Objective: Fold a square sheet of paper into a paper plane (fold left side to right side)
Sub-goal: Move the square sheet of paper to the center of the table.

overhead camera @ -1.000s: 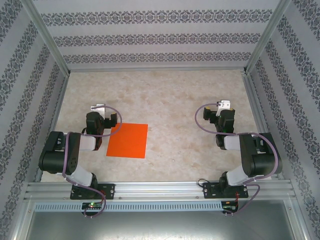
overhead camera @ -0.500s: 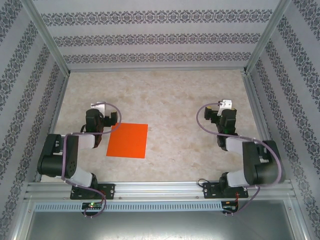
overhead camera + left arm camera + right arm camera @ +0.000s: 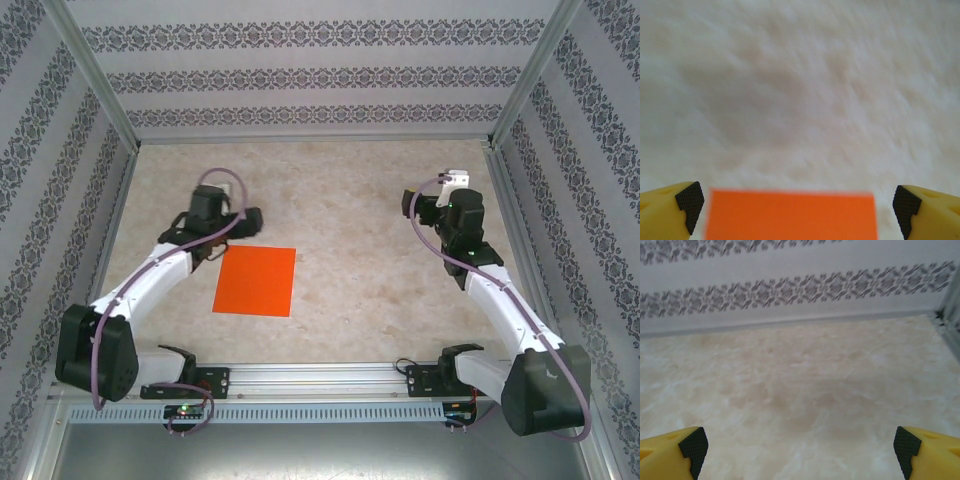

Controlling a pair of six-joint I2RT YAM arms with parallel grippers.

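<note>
1. Jaws, left: spread wide with nothing between them. The black pads (image 3: pixel 690 206) sit at the bottom corners of the left wrist view. Right jaws are likewise spread and empty, pads (image 3: pixel 694 446) over bare desk (image 3: pixel 360 290).
2. Square sheet of paper (image 3: pixel 256 281) lies flat and unfolded, left of centre. It is in the same spot as a second ago and has not been touched.
3. Change: left arm (image 3: pixel 150 275) has unfolded from its tucked pose and reached forward. Its jaws now hang just beyond the sheet's far-left corner. The left wrist view is motion-blurred, with the sheet's orange edge low between the pads.
4. Right arm (image 3: pixel 500 300) has stretched forward too. Its jaws are well apart from the sheet and face the patterned far wall (image 3: pixel 790 290).
5. Judgement: this is the approach only, and no fold has begun. The sheet's left edge probably gets lifted first.
</note>
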